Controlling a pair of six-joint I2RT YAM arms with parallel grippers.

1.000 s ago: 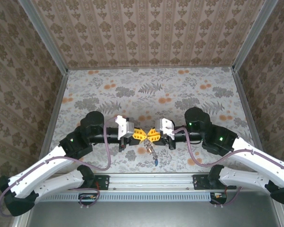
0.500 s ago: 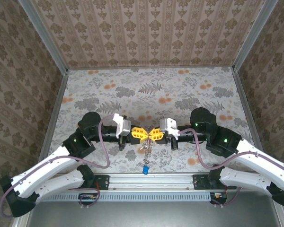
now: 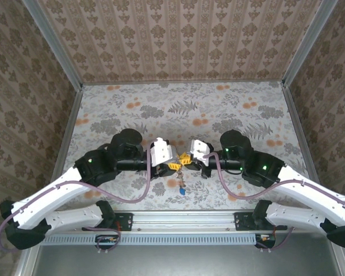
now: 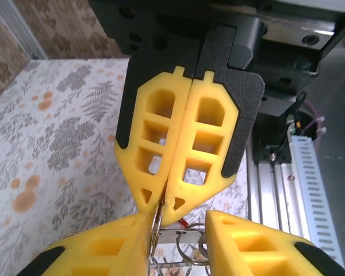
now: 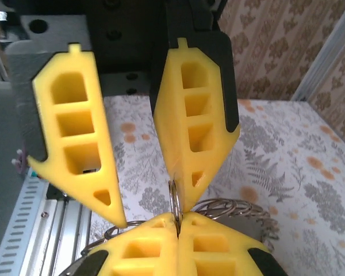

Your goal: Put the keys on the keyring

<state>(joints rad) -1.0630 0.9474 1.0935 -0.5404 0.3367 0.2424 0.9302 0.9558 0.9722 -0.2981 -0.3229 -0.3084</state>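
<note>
Two robot arms meet over a floral-patterned table (image 3: 218, 109) walled in on three sides by papered panels. The left arm (image 3: 103, 164) reaches in from 9 o'clock and the right arm (image 3: 259, 167) from 3 o'clock, their yellow fingertips coming together toward the table's 6 o'clock edge.

The right gripper is clenched, its two pads pressed flat together with the thin wire of the keyring (image 5: 175, 201) pinched at their tips. The left gripper stands part open and grasps nothing. One of its fingers sits just beside the pinched ring. More loops of wire (image 5: 233, 208) bunch up behind the joined fingertips at 4 o'clock in the right wrist view.

The keys (image 3: 180, 184) sit in a small cluster at 6 o'clock just below the meeting fingertips, a blue tag (image 3: 183, 189) at their lower end. They hang free above the table.
</note>
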